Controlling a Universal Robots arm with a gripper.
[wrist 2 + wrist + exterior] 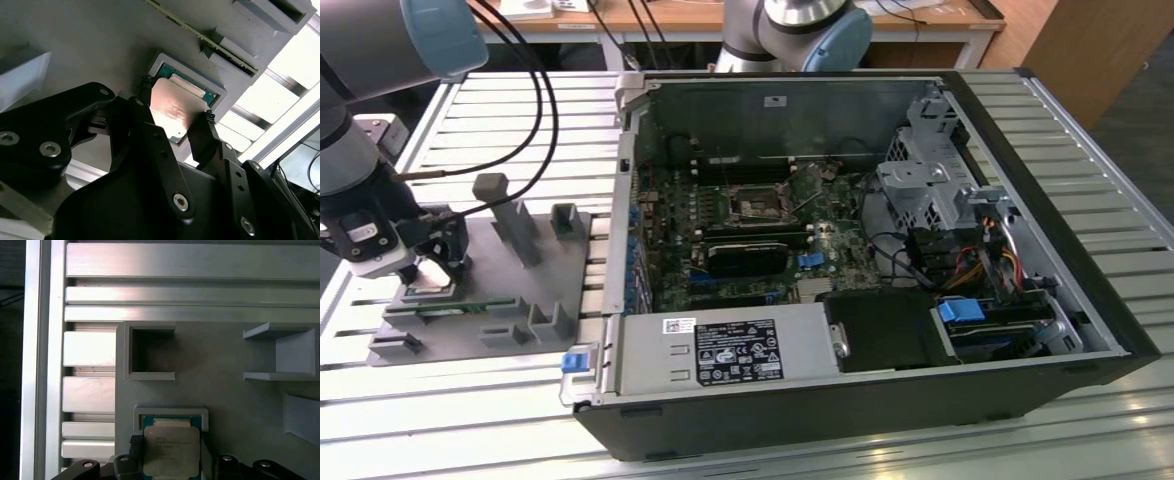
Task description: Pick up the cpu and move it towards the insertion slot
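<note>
The gripper (176, 100) is reaching straight down over the grey tray (494, 300) at the exterior view's left. Its two black fingers (207, 135) are pressing against two opposite edges of the cpu (175, 112), so it appears to be clamping the cpu rather than hanging loose around it. The cpu is lying flat directly below the wrist, in or just over its shallow square pocket in the tray; whether it is clear of the pocket I cannot tell. It is showing a shiny silver top that is catching a warm reflection, with a pale rim and a green edge around it. The insertion slot (758, 208) is lying well apart, toward the exterior view's right, flat on the board inside the open computer case (1067, 200), its silver frame surrounding a dark centre.
</note>
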